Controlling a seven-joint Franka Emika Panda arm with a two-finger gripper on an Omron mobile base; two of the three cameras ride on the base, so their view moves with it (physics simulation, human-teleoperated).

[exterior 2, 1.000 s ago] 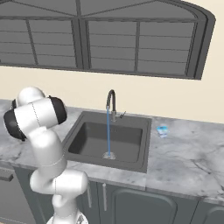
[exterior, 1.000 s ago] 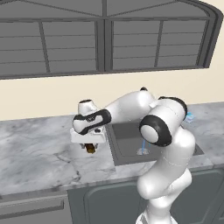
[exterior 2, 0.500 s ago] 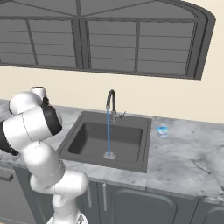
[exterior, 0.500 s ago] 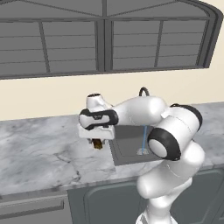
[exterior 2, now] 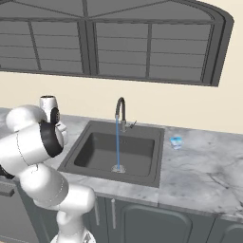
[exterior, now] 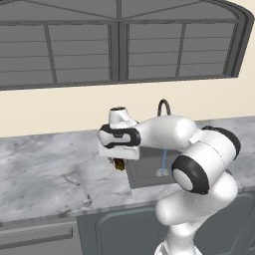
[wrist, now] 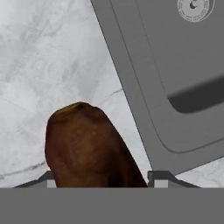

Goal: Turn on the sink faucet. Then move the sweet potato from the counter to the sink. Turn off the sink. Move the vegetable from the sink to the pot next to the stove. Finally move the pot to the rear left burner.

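The claw [wrist: 103,181] grips the sweet potato [wrist: 87,146], its two dark fingertips [wrist: 159,179] showing at either side of the root's lower end in the hand view. The sweet potato is a blunt, lumpy oblong with a rough red-brown skin, rounded at the top. In the left base view it [exterior: 119,164] hangs as a small dark-brown lump under the claw [exterior: 118,160], lifted off the worktop [exterior: 50,174] and just beside the sink's left rim.

The worktop is pale grey marble with darker veining, smooth and flat. In the hand view the sink [wrist: 175,78] lies at about 2 o'clock from the sweet potato: a matte dark-grey basin with a wide flat rim, rounded inner corners and a round metal drain [wrist: 195,8] at the far upper corner.

In the right base view the sink [exterior 2: 156,156] is a rectangular basin sunk into the worktop [exterior 2: 204,175]. At its 12 o'clock edge stands the faucet [exterior 2: 120,111], a slim dark gooseneck, and a thin straight blue stream of water [exterior 2: 117,144] falls from its spout to the basin floor. A small light-blue object [exterior 2: 176,141] sits on the worktop at the sink's 2 o'clock, too small to identify.
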